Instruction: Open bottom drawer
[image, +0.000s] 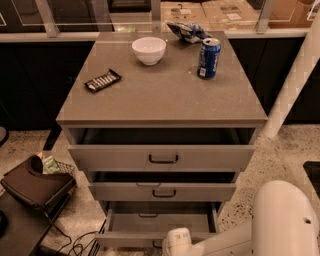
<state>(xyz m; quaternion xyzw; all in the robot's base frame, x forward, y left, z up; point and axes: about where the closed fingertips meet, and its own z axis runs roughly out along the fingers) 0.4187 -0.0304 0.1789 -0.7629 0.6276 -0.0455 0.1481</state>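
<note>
Cabinet: grey, three drawers, all partly open.
Bottom drawer: lowest of the three, pulled out farther than the two above, plain grey inside showing.
Middle drawer, top drawer: each out a little, dark bar handles.
Gripper: white, at the near front of the bottom drawer, centre; open or closed cannot be told.
Arm: white, near right.
On top: white bowl, far centre; blue can, upright, far right; dark wrapped bar, left; blue bag, far edge.
Brown case: on a dark table, near left.
</note>
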